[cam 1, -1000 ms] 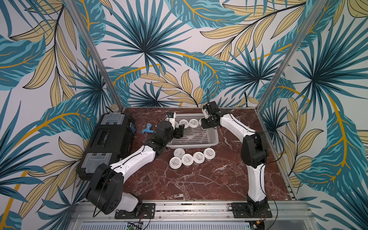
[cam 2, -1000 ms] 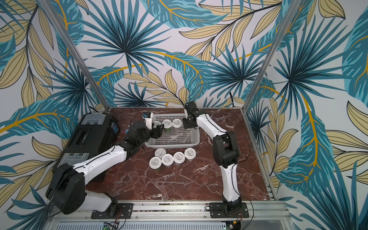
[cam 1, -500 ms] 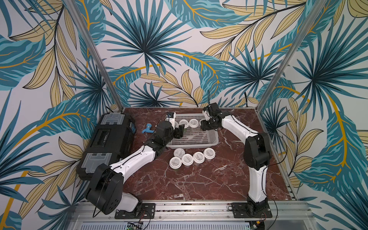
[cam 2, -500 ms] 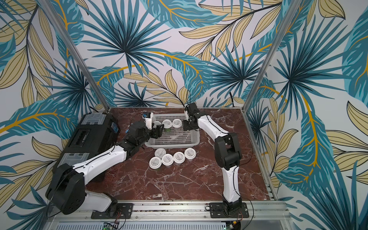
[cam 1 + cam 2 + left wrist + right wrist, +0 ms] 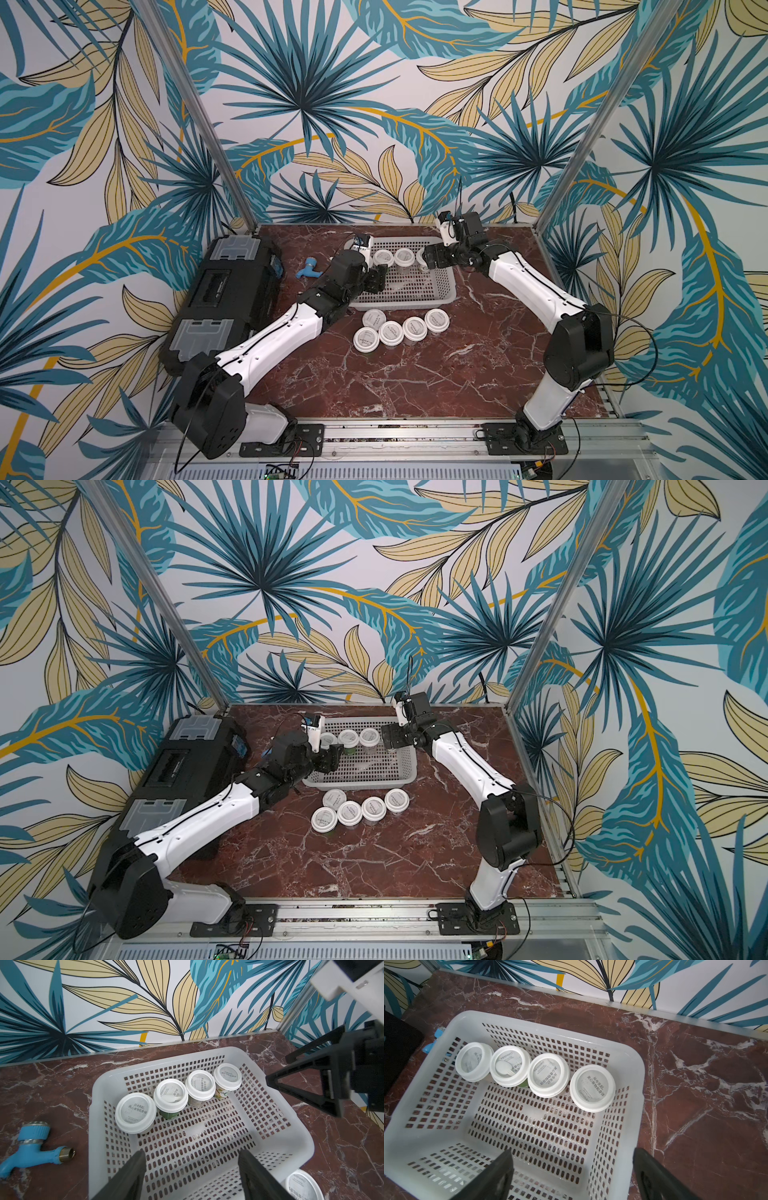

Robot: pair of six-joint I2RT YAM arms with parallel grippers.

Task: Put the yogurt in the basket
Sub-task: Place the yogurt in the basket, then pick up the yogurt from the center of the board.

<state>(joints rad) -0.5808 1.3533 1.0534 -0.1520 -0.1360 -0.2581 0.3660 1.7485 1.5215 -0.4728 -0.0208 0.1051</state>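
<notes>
White-lidded yogurt cups (image 5: pixel 548 1075) were lined up four in a row against the far wall of the basket (image 5: pixel 550 1030); five more were left on the marble table (image 5: pixel 415 382) in front. The left gripper (image 5: pixel 191 1151) and right gripper (image 5: pixel 572 1149) were held spread and empty above the basket.

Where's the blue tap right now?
In a top view, the blue tap lies on the table, left of the basket, between it and the black toolbox.
</notes>
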